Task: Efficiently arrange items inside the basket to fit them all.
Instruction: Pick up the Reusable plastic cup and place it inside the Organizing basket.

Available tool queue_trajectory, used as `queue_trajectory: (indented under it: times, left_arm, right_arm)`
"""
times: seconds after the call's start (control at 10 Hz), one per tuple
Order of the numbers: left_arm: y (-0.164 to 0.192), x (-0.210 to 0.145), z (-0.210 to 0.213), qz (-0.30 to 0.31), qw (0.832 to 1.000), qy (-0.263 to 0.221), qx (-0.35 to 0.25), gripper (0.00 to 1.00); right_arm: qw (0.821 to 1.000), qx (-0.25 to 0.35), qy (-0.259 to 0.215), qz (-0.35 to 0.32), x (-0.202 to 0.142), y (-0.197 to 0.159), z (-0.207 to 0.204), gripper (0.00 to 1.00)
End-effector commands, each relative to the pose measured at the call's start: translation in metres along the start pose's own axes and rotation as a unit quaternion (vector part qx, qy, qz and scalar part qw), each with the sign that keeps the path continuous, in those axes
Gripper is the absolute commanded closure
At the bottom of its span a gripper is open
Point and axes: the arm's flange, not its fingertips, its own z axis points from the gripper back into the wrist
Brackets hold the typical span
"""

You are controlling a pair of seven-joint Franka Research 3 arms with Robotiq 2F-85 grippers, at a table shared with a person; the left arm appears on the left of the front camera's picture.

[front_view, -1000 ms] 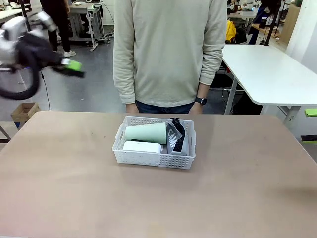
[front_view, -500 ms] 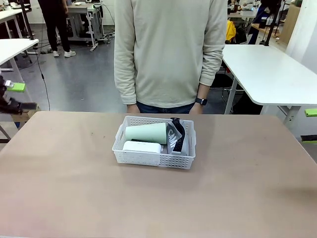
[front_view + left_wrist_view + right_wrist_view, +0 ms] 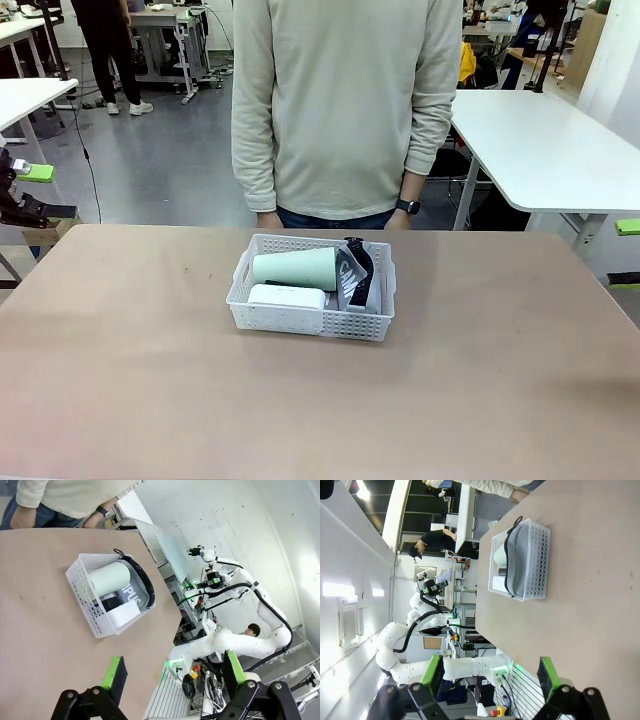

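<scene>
1. Basket (image 3: 310,310) sits mid-bench, nearer the far edge, in front of the person (image 3: 345,110) standing at that edge
2. Inside: pale green cup (image 3: 294,269) lies on its side along the far wall; white box (image 3: 287,296) against the near wall, just below the cup
3. Grey pouch (image 3: 349,275) stands on edge at the basket's right end, w/ black strap along its edge; both touch the cup's end
4. Left claw (image 3: 172,672): fingers apart, nothing btwn them, held off the bench's left edge, well apart from the basket
5. Right claw (image 3: 490,672): fingers apart, nothing held, off the bench's right edge, well apart from the basket
6. Front view: left claw's green pad (image 3: 36,172) shows at the far-left, beyond the bench corner
</scene>
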Motion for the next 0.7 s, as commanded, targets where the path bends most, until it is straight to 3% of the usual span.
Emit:
queue_trajectory:
  times: [0.0, 0.6]
  left_arm:
    - [0.0007, -0.0011, 0.0000, -0.010, 1.000, -0.005, -0.002, 0.00]
    - [0.0007, -0.0011, 0.0000, -0.010, 1.000, -0.005, -0.002, 0.00]
  right_arm:
    - [1.000, 0.008, -0.003, -0.008, 0.0007, 0.0054, 0.0006, 0.00]
    - [1.000, 0.008, -0.003, -0.008, 0.0007, 0.0054, 0.0006, 0.00]
